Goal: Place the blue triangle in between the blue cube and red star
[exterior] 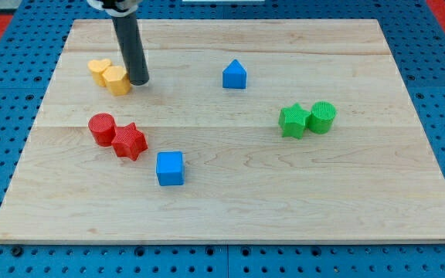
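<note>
The blue triangle (235, 75) sits on the wooden board toward the view's top, right of centre-left. The blue cube (170, 168) lies lower, near the middle-left. The red star (130, 141) is just up and left of the cube, with a small gap between them. My tip (139, 80) rests on the board at the upper left, right beside the yellow blocks, well left of the blue triangle. The dark rod rises from it out of the view's top.
Two yellow blocks (110, 76) touch each other next to my tip. A red cylinder (101, 127) touches the red star on its left. A green star (293, 120) and a green cylinder (323, 116) sit together at the right. The board's edge (222, 240) runs along the bottom.
</note>
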Controlling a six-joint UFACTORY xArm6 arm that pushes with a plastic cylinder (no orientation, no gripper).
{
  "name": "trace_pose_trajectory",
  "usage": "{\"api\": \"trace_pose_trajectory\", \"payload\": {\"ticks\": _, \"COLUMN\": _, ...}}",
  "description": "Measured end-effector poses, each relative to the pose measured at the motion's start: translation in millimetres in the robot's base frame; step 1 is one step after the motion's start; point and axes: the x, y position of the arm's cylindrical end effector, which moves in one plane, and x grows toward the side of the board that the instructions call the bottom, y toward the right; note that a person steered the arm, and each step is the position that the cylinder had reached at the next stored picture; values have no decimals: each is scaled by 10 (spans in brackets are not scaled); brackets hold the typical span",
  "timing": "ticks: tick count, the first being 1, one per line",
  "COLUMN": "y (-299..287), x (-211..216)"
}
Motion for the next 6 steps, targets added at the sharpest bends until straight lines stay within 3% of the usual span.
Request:
{"api": "trace_pose_trajectory", "payload": {"ticks": 1, "y": 416, "x": -30}}
{"api": "trace_pose_trajectory", "payload": {"ticks": 3, "y": 1814, "x": -642}}
{"api": "trace_pose_trajectory", "payload": {"ticks": 4, "y": 2030, "x": -522}}
{"api": "trace_pose_trajectory", "payload": {"ticks": 6, "y": 1564, "x": -30}}
